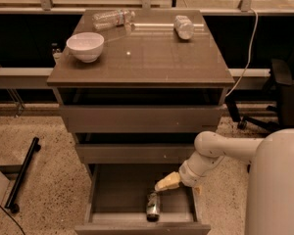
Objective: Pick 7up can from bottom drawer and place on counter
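The 7up can [153,207] lies on its side on the floor of the open bottom drawer [115,192], near the front and right of the middle. My gripper [162,185] reaches into the drawer from the right and hangs just above and a little right of the can's far end. The counter [142,50] is the broad slab on top of the cabinet, well above the arm.
A white bowl [85,46] stands at the counter's left. Two clear plastic bottles [112,18] [184,27] lie at its back. The two upper drawers [139,119] are shut. A black bar [22,173] lies on the floor at the left, and an office chair [284,89] at the right.
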Robot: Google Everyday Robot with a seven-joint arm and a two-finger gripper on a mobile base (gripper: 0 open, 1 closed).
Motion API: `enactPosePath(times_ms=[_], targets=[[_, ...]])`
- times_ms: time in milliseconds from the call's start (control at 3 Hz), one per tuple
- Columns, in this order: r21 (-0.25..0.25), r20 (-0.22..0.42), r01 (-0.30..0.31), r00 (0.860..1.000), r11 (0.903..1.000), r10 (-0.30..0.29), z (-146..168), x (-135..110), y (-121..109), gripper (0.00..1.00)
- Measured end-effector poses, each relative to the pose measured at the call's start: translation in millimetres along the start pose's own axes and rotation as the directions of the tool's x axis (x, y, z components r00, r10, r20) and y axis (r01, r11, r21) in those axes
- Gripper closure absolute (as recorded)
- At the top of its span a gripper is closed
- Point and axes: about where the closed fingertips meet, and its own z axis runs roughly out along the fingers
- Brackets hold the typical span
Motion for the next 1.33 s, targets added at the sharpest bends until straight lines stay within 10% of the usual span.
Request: enactPosePath(times_ms=[667, 1333], targets=[[-0.009, -0.055, -0.126, 0.991, 0.9920, 0.125, 59, -8, -26, 0.00], [-0.065, -0.040, -0.132, 0.991, 0.9891, 0.130, 74, -19, -19, 0.00]])
